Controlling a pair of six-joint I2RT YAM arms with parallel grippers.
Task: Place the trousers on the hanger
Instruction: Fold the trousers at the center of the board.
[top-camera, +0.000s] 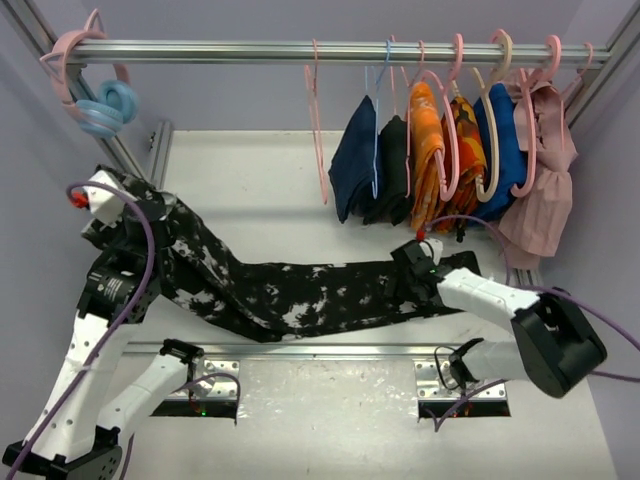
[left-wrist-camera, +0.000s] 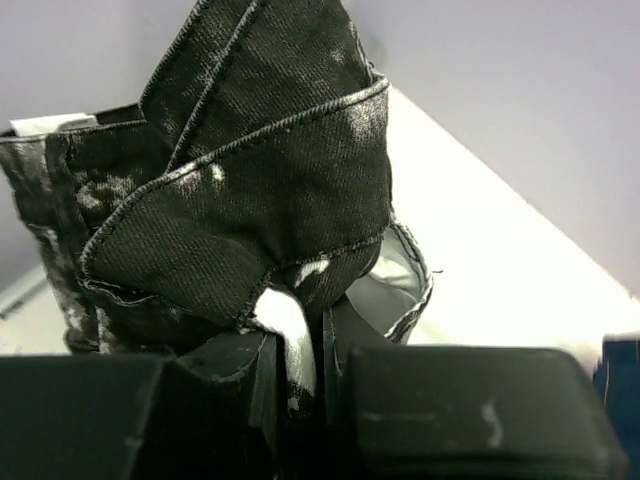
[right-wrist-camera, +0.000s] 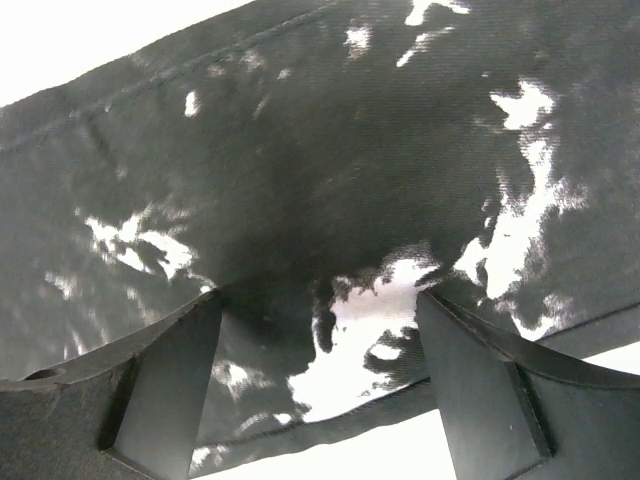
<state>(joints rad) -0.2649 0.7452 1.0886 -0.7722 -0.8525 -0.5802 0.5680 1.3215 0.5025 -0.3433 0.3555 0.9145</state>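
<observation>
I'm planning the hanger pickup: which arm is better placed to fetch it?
Right. The right fingers stand open over the trousers, free, nearer the hanger. The left fingers are shut on the trousers.

Legible text, numbers, brands, signs: none is found in any of the three views.

Item noted: one small white tag (left-wrist-camera: 52, 124), seen in the left wrist view at the upper left edge of the trousers (left-wrist-camera: 250, 200). No print can be made out on it.
</observation>
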